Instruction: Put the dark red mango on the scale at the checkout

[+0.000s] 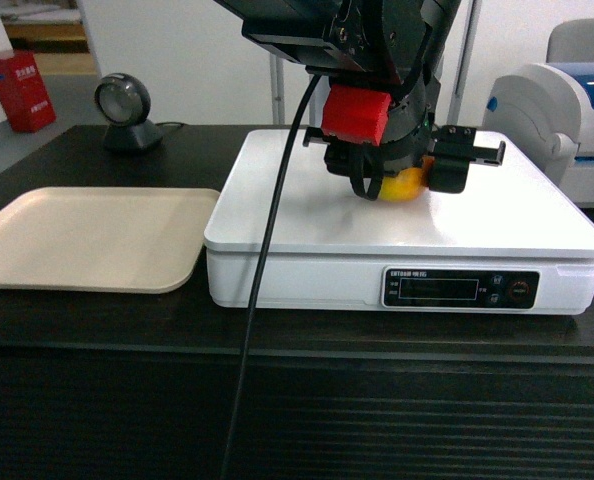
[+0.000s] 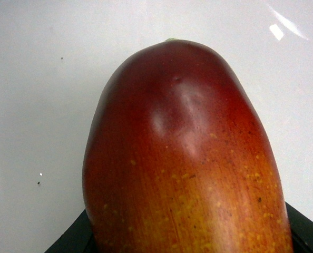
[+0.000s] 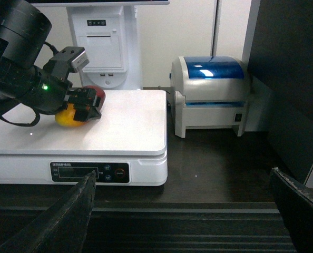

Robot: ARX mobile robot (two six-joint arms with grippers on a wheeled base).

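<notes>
Mango (image 1: 405, 185) rests on scale (image 1: 307, 215) platform — left gripper (image 1: 402, 170) apparently clamped around it. Right gripper (image 3: 183, 211) — jaws wide, empty, low at 6 o'clock by checkout (image 3: 219, 168).

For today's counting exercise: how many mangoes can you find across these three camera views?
1. The dark red mango lies on the scale, between the fingers of the left gripper. The arm covers part of the platform, so another could be hidden there.
</notes>
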